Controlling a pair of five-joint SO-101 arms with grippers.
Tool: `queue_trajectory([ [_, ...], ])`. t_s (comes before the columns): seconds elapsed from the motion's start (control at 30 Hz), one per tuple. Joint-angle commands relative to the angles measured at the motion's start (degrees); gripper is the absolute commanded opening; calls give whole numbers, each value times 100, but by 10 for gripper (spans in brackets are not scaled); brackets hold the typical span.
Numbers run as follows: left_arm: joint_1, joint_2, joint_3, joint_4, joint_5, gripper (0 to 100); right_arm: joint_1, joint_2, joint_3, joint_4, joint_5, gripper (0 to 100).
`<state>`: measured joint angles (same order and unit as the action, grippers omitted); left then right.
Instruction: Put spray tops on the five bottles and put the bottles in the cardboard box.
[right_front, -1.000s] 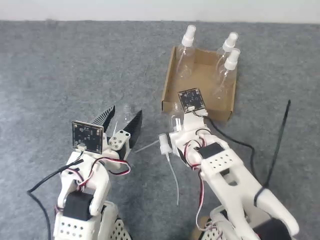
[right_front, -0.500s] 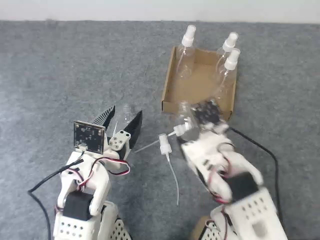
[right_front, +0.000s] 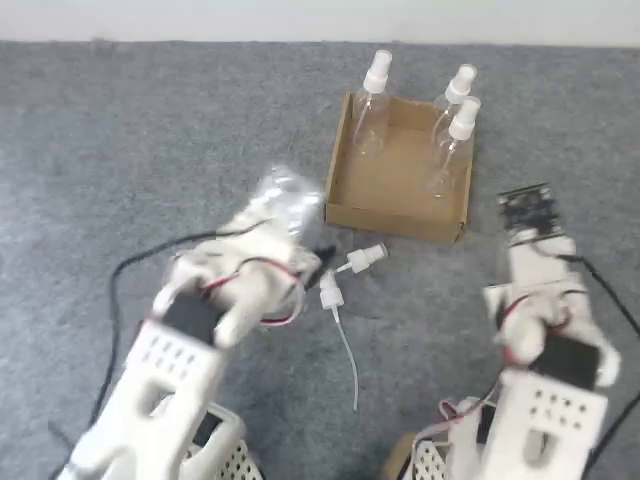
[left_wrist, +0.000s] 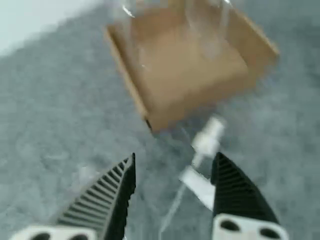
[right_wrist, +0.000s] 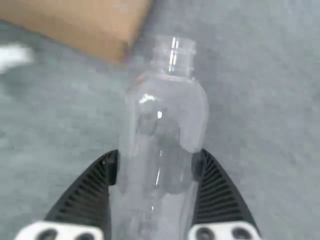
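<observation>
The cardboard box (right_front: 385, 205) holds three clear bottles with white spray tops (right_front: 376, 72) (right_front: 461, 82) (right_front: 466, 115). Two loose spray tops lie on the carpet in front of it, one (right_front: 362, 260) close to the box and one (right_front: 330, 291) with a long tube. My left gripper (left_wrist: 175, 161) is open just short of these tops (left_wrist: 207, 137), with nothing between its fingers. A clear bottle shows as a blur (right_front: 285, 190) beside the left arm (right_front: 245, 275). My right gripper (right_wrist: 159, 156) is shut on an uncapped clear bottle (right_wrist: 167, 115), right of the box under the right arm (right_front: 535, 270).
Grey carpet (right_front: 150, 130) covers the table, with open room to the left and behind the box. A corner of the box (right_wrist: 90, 25) lies near the held bottle. The tube of one spray top (right_front: 350, 360) trails toward the arm bases.
My right arm has swung from the front of the box to its right side with the bottle. My left arm has moved forward and to the right, toward the loose spray tops.
</observation>
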<state>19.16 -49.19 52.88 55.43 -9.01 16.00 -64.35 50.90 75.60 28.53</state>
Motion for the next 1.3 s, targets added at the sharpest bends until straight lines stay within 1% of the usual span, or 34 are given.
queue_trajectory([
  [0.0,651,1846,-1051,422,-440,217,1226,1068,-26,-1200,677,13],
  [0.13,1046,2919,-1508,510,-598,164,1771,1982,343,-2185,686,13],
  [0.23,1108,3446,-1736,492,-475,163,2070,2607,378,-2615,686,13],
  [0.37,1002,3648,-1842,536,202,160,2290,3354,378,-3090,695,13],
  [0.43,870,3648,-1859,598,747,160,2369,3705,378,-3345,782,13],
  [0.47,765,3648,-1859,633,993,160,2396,3873,378,-3433,941,13],
  [0.57,387,3675,-1851,633,1477,160,2404,4312,378,-3477,1600,13],
  [0.63,114,3710,-1851,615,1582,160,2404,4532,378,-3477,1960,13],
  [0.73,-167,3710,-1815,607,1600,160,2413,4734,378,-3468,2215,13],
  [0.97,-211,3727,-1798,589,1618,163,2413,4796,387,-3468,2259,13],
  [1.13,-211,3727,-1525,167,1635,164,2413,4831,396,-3468,2259,13],
  [1.27,-202,3727,-1385,0,1908,209,2413,4840,396,-3468,2259,13],
])
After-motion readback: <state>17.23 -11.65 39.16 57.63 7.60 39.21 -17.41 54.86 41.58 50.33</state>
